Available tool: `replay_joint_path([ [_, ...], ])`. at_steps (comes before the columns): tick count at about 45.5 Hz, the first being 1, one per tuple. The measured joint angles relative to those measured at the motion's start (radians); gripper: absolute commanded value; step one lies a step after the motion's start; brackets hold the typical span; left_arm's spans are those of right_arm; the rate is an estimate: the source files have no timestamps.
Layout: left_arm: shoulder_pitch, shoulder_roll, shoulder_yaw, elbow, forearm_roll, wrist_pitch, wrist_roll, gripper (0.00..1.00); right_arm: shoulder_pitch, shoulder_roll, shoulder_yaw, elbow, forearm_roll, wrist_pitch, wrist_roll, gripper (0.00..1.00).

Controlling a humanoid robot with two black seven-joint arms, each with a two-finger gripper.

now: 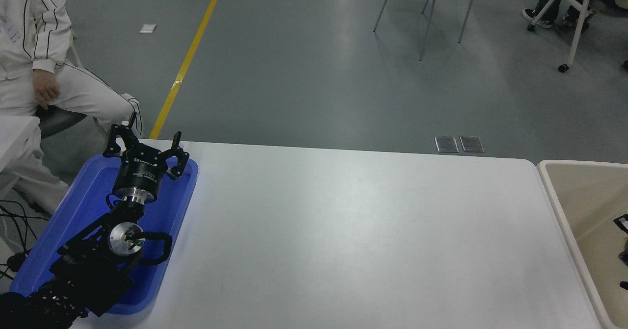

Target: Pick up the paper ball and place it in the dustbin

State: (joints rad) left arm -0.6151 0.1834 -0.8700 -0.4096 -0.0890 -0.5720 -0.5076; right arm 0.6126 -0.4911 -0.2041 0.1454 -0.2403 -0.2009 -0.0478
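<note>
Left arm parked over blue tray; right gripper barely seen at the dustbin.

The left gripper (147, 140) is seen above the blue tray (78, 206), jaws spread wide, nothing held between them. Well to its right, across the bare white table (353, 231), only black slivers of the right gripper (623, 240) are caught at the frame edge, inside the cream dustbin (554, 191); its jaw state cannot be told. The paper ball is not seen. Beyond the left jaws, a seated person in white (44, 74) is noted.
</note>
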Motion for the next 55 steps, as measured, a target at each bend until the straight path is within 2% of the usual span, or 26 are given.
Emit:
replay_joint_path([
  [10, 0.000, 0.000, 0.000, 0.000, 0.000, 0.000, 0.000, 1.00, 0.002, 0.002, 0.001, 0.000, 0.001, -0.035, 0.000, 0.90],
  [13, 0.000, 0.000, 0.000, 0.000, 0.000, 0.000, 0.000, 1.00, 0.004, 0.002, 0.002, 0.001, 0.001, -0.040, 0.000, 0.98],
  [35, 0.000, 0.000, 0.000, 0.000, 0.000, 0.000, 0.001, 1.00, 0.022, -0.031, 0.063, 0.059, -0.006, -0.051, 0.001, 1.00],
  [42, 0.000, 0.000, -0.001, 0.000, 0.000, 0.000, 0.002, 1.00, 0.032, -0.088, 0.205, 0.160, -0.010, -0.048, 0.001, 1.00],
  [55, 0.000, 0.000, -0.001, 0.000, 0.000, 0.000, 0.002, 1.00, 0.000, -0.160, 0.641, 0.396, -0.012, -0.037, 0.002, 1.00],
])
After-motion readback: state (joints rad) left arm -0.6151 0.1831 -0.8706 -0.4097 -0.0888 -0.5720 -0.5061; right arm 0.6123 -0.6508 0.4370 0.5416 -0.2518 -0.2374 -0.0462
